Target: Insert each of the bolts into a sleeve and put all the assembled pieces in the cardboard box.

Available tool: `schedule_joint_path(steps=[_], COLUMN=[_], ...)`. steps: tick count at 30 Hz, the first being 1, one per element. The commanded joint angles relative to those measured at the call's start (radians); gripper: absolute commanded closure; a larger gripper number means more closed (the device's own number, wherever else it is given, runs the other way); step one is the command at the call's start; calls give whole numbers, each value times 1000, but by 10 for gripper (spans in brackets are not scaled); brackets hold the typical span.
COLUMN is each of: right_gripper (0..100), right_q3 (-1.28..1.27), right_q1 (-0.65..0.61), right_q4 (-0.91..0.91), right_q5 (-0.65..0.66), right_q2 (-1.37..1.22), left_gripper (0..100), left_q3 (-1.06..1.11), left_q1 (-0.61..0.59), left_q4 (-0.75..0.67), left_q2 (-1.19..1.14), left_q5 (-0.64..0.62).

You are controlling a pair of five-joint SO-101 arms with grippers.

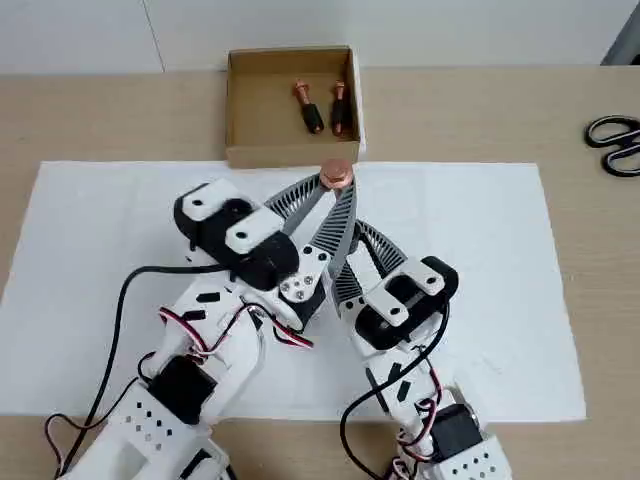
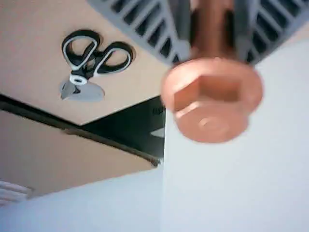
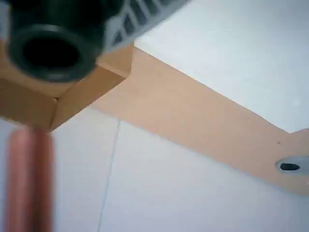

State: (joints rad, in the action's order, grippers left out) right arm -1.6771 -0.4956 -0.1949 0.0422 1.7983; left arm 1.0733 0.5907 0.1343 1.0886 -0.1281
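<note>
**Left gripper clamped on a bolt, right gripper holding a sleeve, both just short of the box**

High view: The left gripper [image 1: 336, 186] is closed on a copper bolt [image 1: 336, 176]. Its two grey ribbed fingers [image 1: 300, 198] meet at the bolt just under the head. The bolt is held above the white sheet [image 1: 100, 250], just in front of the near wall of the cardboard box [image 1: 236, 110]. The right arm [image 1: 405, 300] lies close beside the left one and points toward it. Its fingertips are hidden under the left gripper, so its grasp cannot be told from here. Two assembled pieces [image 1: 308, 108] [image 1: 340, 108] lie side by side inside the box. A pair of scissors [image 1: 615, 143] rests on the table [image 1: 100, 110], well apart to the far right.

Left wrist view: The bolt's hexagonal flanged head [image 2: 212, 99] faces the camera. The shank runs back between the ribbed fingers [image 2: 140, 24], which press on it from either side, so the grasp is firm. The scissors [image 2: 94, 58] lie on the bare table beyond the sheet.

Right wrist view: The right gripper [image 3: 63, 19] grasps a black sleeve [image 3: 48, 50], whose open bore faces the camera. One ribbed finger [image 3: 140, 17] lies against its side. A corner of the cardboard box [image 3: 72, 96] sits behind the sleeve. The blurred copper shank of the bolt [image 3: 29, 179] is near the sleeve and apart from it, not inserted.
</note>
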Motion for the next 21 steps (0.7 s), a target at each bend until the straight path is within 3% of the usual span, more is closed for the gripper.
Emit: schedule_joint_path(steps=[1,11,21], right_gripper=[991,991,991], right_q3=[-6,-6,-6], right_q1=[-2,-2,-1], right_q4=[7,-65,-67], right_q5=[8,8,8], right_q2=[5,10,13], left_gripper=[994,994,994], left_q3=[2,-1,-4], left_q1=[6,9,95], left_q4=[-25,84,186], left_q2=[20,26,26], left_q5=[9,3,-43])
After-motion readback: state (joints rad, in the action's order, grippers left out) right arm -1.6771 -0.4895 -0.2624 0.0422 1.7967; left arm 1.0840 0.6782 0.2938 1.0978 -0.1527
